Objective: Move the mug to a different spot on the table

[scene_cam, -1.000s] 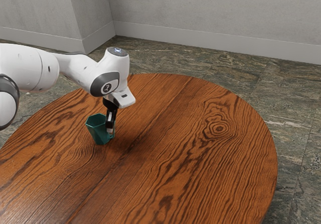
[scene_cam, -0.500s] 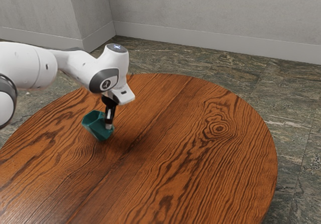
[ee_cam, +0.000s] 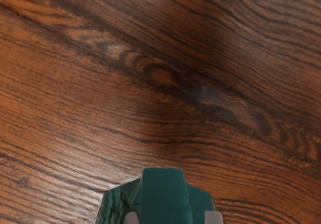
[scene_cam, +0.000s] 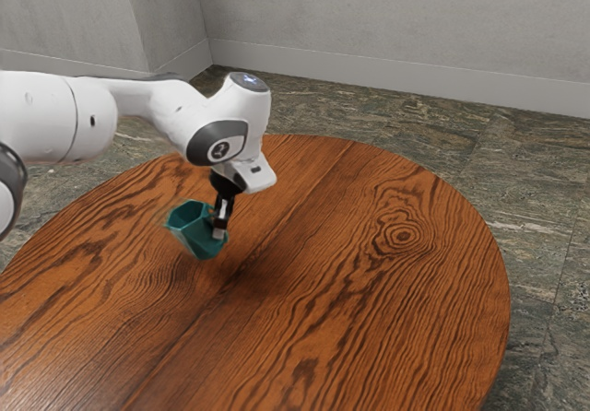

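Green mug (scene_cam: 190, 228) sits over the part of the round wooden bench (scene_cam: 369, 273) toward the exterior view's left, nearer the bench's far edge than its near one. It is not upright: it is tipped, with the open mouth facing up and toward the exterior view's left and the base angled down toward the right. Its lowest corner is at or just above the wood, and I cannot tell whether it touches. A dark shadow (scene_cam: 241, 265) lies on the grain just beside and below it. The black fingers (scene_cam: 220, 222) come down from above and pinch the mug's handle on its right-hand side, one finger on each side of the handle, so they are pressed on the mug. The white arm (scene_cam: 138, 116) enters from the exterior view's left and bends down at the wrist over the mug. In the wrist view the mug (ee_cam: 159, 199) appears directly under the hand, with bench grain (ee_cam: 150, 83) beyond it. Mottled stone floor (scene_cam: 442, 125) surrounds the bench, and a pale wall (scene_cam: 396, 15) stands behind.
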